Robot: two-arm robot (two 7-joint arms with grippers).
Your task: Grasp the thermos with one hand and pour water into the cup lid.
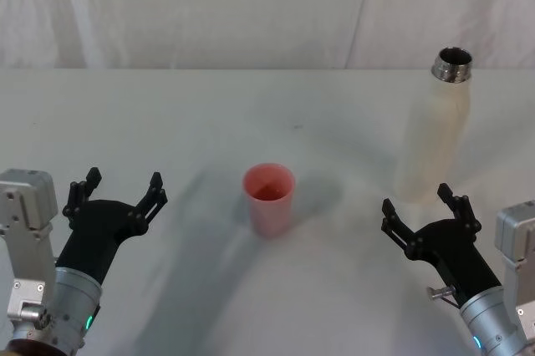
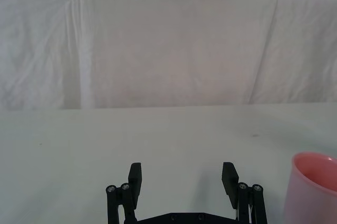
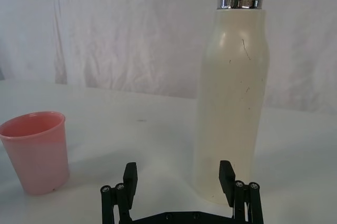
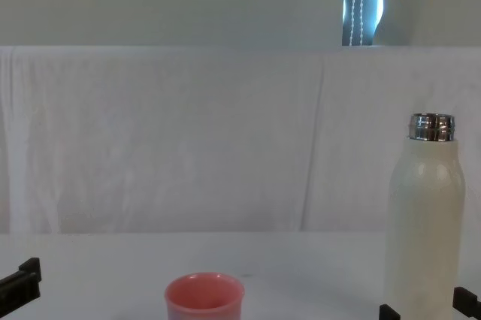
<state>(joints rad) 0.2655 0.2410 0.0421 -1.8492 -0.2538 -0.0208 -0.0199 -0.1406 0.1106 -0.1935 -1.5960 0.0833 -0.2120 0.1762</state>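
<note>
The thermos (image 1: 435,130) is a tall cream-white bottle with an uncapped chrome neck, standing upright at the right of the table. The cup lid (image 1: 268,197), a small pink cup, stands upright near the middle. My right gripper (image 1: 422,201) is open, just in front of the thermos base and apart from it. In the right wrist view the thermos (image 3: 231,103) rises beyond the right gripper (image 3: 178,174), slightly off its centre line, with the cup lid (image 3: 37,150) off to one side. My left gripper (image 1: 124,182) is open with nothing in it, left of the cup lid (image 2: 313,187).
The white table (image 1: 167,114) has bare room between the cup lid and each gripper. A white cloth backdrop (image 1: 251,5) closes off the far edge. In the chest view the thermos (image 4: 425,230) towers over the cup lid (image 4: 204,297).
</note>
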